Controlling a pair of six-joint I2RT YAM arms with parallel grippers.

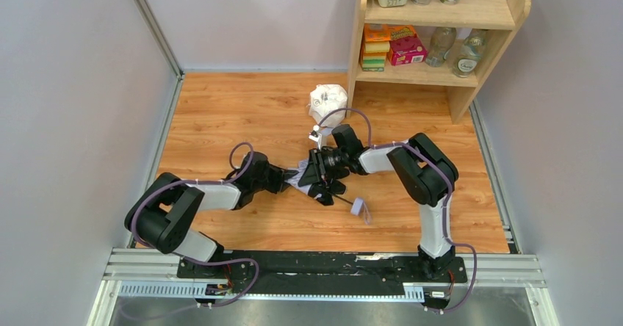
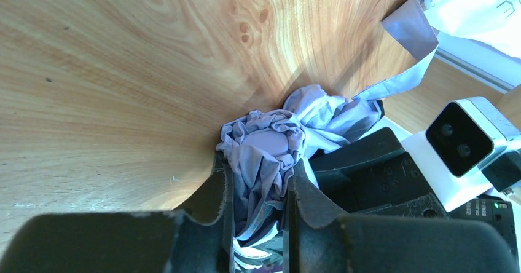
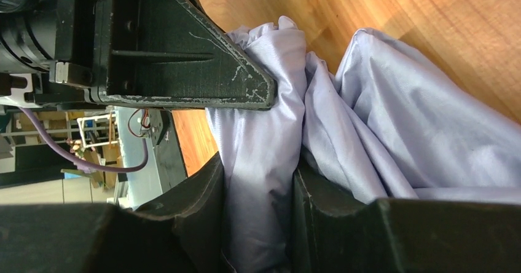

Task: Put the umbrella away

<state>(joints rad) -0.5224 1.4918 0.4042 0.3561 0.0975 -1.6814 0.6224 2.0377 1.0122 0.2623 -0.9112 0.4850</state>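
Observation:
The umbrella (image 1: pixel 300 177) lies collapsed in the middle of the wooden floor, its pale lavender canopy bunched between my two grippers. Its thin black shaft runs right to the small lavender handle (image 1: pixel 358 209). My left gripper (image 1: pixel 283 179) comes in from the left and is shut on crumpled canopy fabric (image 2: pixel 264 150). My right gripper (image 1: pixel 317 173) comes in from the right and is shut on a fold of the same canopy (image 3: pixel 368 119). In the wrist views the left gripper (image 2: pixel 258 170) and right gripper (image 3: pixel 258 171) each pinch cloth. A lavender strap (image 2: pixel 408 33) trails off.
A white plastic-wrapped lump (image 1: pixel 327 103) sits on the floor just behind the grippers. A wooden shelf unit (image 1: pixel 441 25) with boxes, bottles and cups stands at the back right. Grey walls close in the left and right sides.

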